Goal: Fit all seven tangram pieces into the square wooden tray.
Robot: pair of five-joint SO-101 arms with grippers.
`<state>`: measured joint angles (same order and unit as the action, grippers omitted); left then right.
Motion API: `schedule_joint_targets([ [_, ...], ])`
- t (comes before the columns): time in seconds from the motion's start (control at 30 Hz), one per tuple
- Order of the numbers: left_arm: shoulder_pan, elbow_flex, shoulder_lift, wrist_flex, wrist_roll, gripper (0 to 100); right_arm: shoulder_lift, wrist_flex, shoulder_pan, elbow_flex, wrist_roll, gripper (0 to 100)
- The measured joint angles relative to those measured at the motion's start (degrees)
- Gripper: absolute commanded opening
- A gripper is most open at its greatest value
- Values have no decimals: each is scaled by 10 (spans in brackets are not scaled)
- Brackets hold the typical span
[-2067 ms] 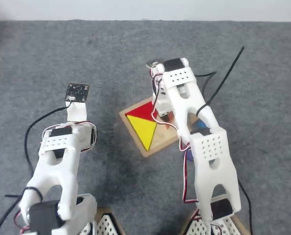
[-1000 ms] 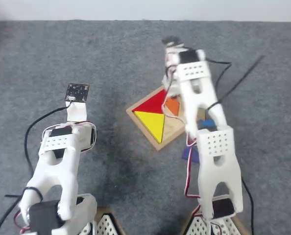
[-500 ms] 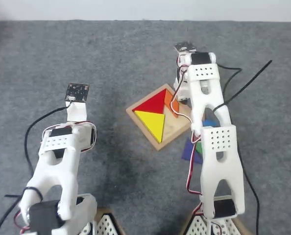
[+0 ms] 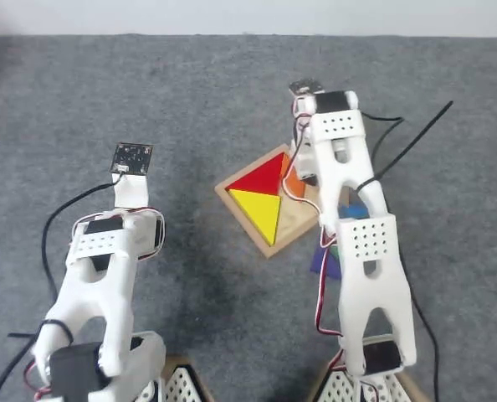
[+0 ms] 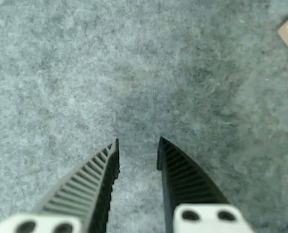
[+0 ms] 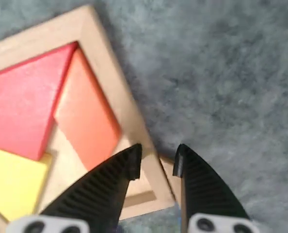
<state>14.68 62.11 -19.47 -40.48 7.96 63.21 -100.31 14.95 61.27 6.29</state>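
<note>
My right hand (image 6: 157, 154), slightly spread and empty, had drawn back over the square wooden tray's rim (image 6: 111, 65). The orange four-sided piece (image 6: 86, 114) now lay seated beside the red triangle (image 6: 23, 104). Four pieces, I judged, remained.

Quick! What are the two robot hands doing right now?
Left hand: open, holding nothing.
Right hand: open, over the tray rim, holding nothing.

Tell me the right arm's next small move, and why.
Probably lift the right gripper off the tray rim and draw it back toward the blue piece and purple piece lying outside the tray. Its open fingers straddle the rim, and the red piece, yellow piece and orange piece leave bare wood inside.
</note>
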Motion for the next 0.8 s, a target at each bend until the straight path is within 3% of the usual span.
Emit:
schedule_joint_targets([
  [0.8, 0, 0, 0, 0, 0, 125, -35, -4, 168, -25, -152, 162],
])
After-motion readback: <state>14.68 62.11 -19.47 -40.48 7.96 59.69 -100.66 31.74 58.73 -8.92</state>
